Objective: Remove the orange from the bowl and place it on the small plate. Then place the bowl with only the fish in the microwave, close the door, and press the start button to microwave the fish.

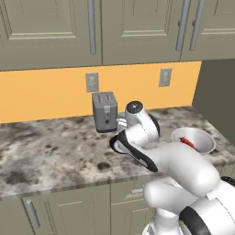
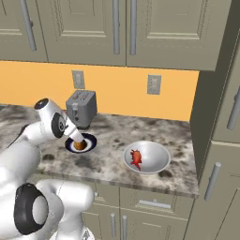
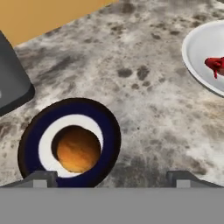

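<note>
- Orange point(image 3: 78, 149) resting on the small plate point(image 3: 107, 127), just in front of the toaster point(image 2: 81, 108); first step looks done.
- Bowl point(image 2: 159, 164) well to the right on the counter point(image 2: 112, 164), holding one red fish point(image 2: 136, 159) and nothing else.
- Gripper point(image 3: 109, 177) above the plate, fingers spread wide, holding nothing.
- Bowl probably rigid, light, smooth, likely slippery; best taken by pinching the near rim, one finger inside, one outside, clear of the fish.
- Shallow shape: keep level, or the small fish could slide out.
- Count: one orange, one plate, one bowl, one fish, one toaster, two wall sockets point(image 2: 153, 84).
</note>
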You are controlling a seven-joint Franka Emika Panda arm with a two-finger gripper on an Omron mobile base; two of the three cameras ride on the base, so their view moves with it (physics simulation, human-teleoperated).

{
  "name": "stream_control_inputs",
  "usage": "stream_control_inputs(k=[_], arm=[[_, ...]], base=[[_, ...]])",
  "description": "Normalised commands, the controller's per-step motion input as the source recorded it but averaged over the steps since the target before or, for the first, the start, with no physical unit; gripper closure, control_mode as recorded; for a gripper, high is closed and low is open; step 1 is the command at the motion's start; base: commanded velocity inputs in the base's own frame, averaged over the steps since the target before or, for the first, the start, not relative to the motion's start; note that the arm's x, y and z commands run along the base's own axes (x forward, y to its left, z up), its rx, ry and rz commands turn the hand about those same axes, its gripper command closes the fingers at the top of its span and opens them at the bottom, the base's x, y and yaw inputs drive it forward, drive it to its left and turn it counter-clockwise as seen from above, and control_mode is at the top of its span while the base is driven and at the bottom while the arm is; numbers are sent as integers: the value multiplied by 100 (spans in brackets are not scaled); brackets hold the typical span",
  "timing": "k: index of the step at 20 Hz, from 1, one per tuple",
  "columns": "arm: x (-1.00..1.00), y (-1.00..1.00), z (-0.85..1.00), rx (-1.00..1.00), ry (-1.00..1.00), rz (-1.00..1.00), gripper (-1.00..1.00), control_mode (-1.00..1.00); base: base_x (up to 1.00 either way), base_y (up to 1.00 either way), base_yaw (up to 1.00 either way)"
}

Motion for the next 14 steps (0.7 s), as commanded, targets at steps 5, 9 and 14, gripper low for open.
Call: stream_control_inputs(k=[5, 9, 14], arm=[[-91, -100, 15, 17, -10, -9, -100, -100], [-90, -100, 20, 27, -9, -9, -100, -100], [-94, -100, 40, 27, -6, -12, -100, -100]], base=[[0, 0, 0], [0, 0, 0], [0, 0, 0]])
